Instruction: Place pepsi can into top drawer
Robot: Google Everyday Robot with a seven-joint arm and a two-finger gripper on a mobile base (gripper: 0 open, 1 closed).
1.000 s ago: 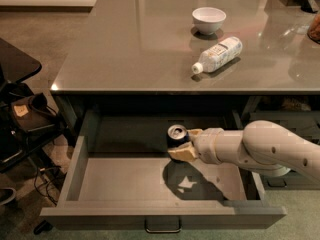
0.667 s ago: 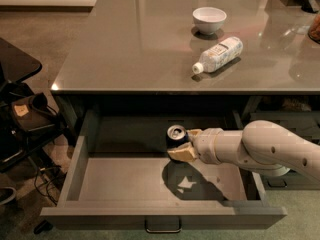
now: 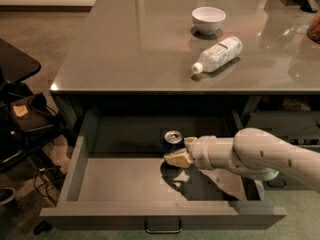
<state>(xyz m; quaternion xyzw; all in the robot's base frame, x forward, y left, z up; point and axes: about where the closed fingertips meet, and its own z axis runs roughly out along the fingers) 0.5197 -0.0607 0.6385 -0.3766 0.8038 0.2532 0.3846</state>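
The gripper and can have moved a little lower since a second ago: the pepsi can (image 3: 173,137) sits upright inside the open top drawer (image 3: 115,183), with the gripper (image 3: 174,158) right against it. Can't tell if it's clamped or let go. Probably light, thin-walled and slick, so grab it mid-body, gently.

Arm (image 3: 280,159) extended, end effector (image 3: 176,158) low.
The end effector is tilted partway down; white wrist (image 3: 210,153) and forearm (image 3: 255,151) are stretched directly behind it.

gripper (image 3: 176,159) below grey countertop (image 3: 125,49) edge | white bowl (image 3: 208,19) well beyond jaws, rightward | white bottle (image 3: 218,54) on its side, nearer jaws than bowl
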